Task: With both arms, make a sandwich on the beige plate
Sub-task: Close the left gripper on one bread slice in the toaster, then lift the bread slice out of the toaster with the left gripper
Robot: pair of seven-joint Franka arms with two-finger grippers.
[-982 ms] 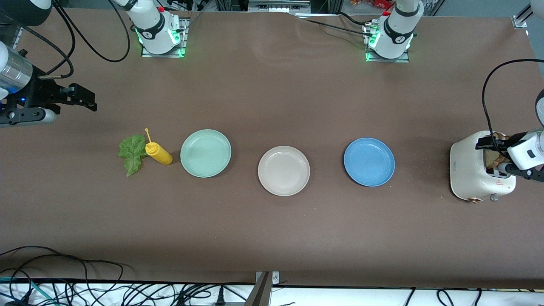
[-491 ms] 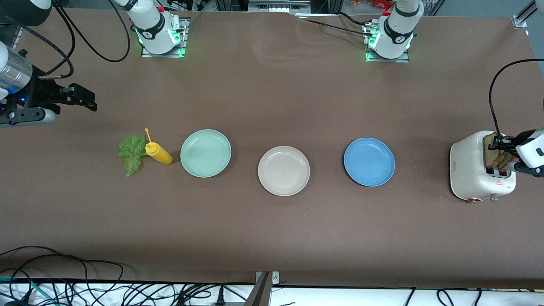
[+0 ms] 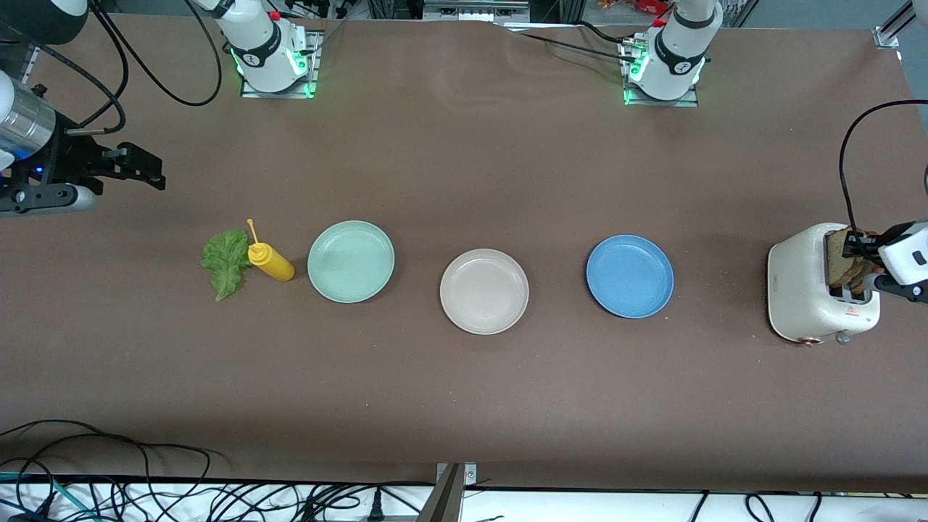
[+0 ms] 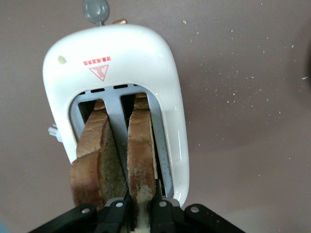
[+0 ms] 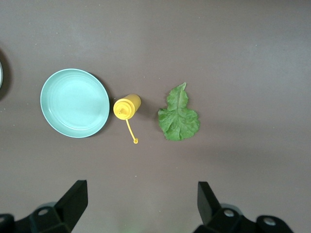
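step: left gripper [image 4: 141, 213] jaws clamp a bread slice [image 4: 141, 145] in toaster [image 3: 805, 293] | right gripper [image 5: 141, 204] jaws wide, waiting over counter [image 3: 464, 406] | next: lift straight up, carry to beige plate [image 3: 484, 291]

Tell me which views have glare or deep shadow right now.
Front view: even light, faint sheen on the table between the bases. Left wrist view: bright highlight on the toaster, slots shadowed around the bread slice the left gripper pinches. Right wrist view: soft shadows only; right gripper dark.

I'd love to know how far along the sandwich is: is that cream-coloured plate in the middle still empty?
Empty. The beige plate shows only its bare surface; both bread slices still stand in the toaster, and the lettuce leaf lies on the table.
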